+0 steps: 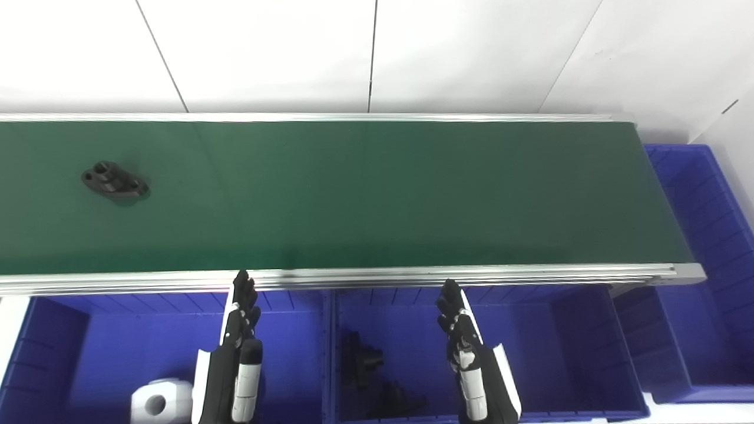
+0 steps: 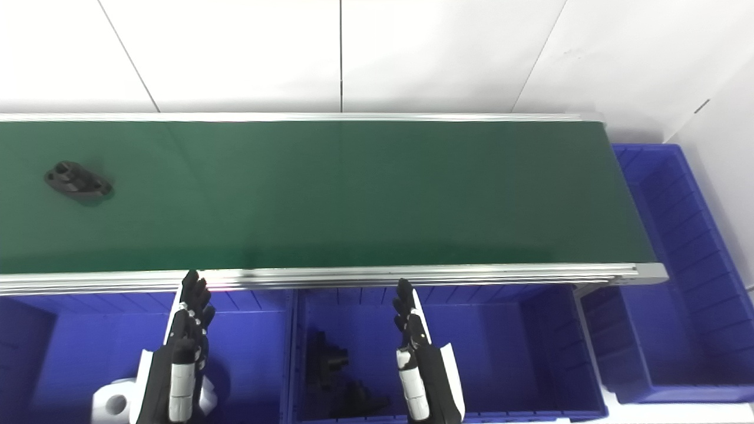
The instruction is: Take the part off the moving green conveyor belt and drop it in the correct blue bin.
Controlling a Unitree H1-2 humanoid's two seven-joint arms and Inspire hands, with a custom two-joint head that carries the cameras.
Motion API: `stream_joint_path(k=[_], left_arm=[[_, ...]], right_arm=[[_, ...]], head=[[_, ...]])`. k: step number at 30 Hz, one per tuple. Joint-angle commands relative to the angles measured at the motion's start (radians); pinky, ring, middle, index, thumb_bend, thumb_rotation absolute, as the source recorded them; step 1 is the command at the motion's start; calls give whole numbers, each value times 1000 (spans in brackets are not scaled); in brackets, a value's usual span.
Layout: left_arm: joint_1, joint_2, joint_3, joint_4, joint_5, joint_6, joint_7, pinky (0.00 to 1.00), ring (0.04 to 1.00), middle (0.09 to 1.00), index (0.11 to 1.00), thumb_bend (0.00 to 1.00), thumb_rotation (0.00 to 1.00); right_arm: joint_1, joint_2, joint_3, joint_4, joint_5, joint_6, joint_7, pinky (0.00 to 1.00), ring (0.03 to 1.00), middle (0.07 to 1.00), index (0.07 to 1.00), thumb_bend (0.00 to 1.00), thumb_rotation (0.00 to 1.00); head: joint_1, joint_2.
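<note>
A black flanged part [image 1: 114,181] lies on the green conveyor belt [image 1: 365,194] at its far left. My left hand [image 1: 237,347] hovers over the left blue bin [image 1: 118,330], fingers stretched toward the belt's near rail, open and holding nothing. My right hand [image 1: 468,353] hangs over the middle blue bin [image 1: 559,347], likewise open with straight fingers. Both hands stay short of the belt, well to the right of the part.
A white part [image 1: 160,401] rests in the left bin beside my left arm. Several black parts [image 1: 371,371] lie in the middle bin. A third blue bin [image 1: 707,247] stands past the belt's right end. An aluminium rail [image 1: 412,275] edges the belt.
</note>
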Motion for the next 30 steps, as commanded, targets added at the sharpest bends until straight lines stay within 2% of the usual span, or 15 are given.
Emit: stream_joint_path(k=[1, 14, 18, 19, 22, 23, 27, 30], left_arm=[[9, -6, -11, -9, 6, -41, 7, 1000, 1000, 1000, 1000, 723, 966], [7, -12, -21, 32, 13, -85, 12, 1000, 1000, 1000, 1000, 731, 956], [10, -18, -24, 51, 52, -99, 22, 1000, 1000, 1000, 1000, 736, 991], [10, -22, -25, 62, 53, -115, 28, 1000, 1000, 1000, 1000, 730, 996], [7, -27, -25, 96, 74, -156, 44, 1000, 1000, 1000, 1000, 680, 998], [5, -28, -25, 108, 84, -165, 50, 1000, 1000, 1000, 1000, 680, 1000], [2, -37, -27, 144, 107, -181, 66, 1000, 996, 1000, 1000, 717, 1000], [-2, -43, -34, 169, 132, -191, 77, 1000, 993, 1000, 1000, 713, 1000]], right_arm=[[9, 8, 1, -13, 10, -57, 11, 1000, 995, 1000, 1000, 775, 986], [8, -8, -13, -3, 18, -59, 18, 1000, 998, 1000, 1000, 774, 993], [6, -19, -20, 13, 40, -74, 27, 1000, 1000, 1000, 1000, 779, 998], [3, -23, -24, 24, 51, -85, 33, 1000, 1000, 1000, 1000, 781, 995], [2, -24, -35, 46, 67, -109, 40, 1000, 1000, 1000, 1000, 791, 993], [0, -25, -39, 57, 69, -119, 41, 1000, 1000, 1000, 1000, 788, 998], [-13, -29, -54, 107, 77, -168, 50, 1000, 1000, 1000, 1000, 777, 1000], [-19, -35, -69, 125, 103, -178, 62, 1000, 1000, 1000, 1000, 776, 1000]], head=[[3, -2], [43, -37], [99, -68], [130, -86], [155, -110], [168, -130], [182, -162], [240, -195]])
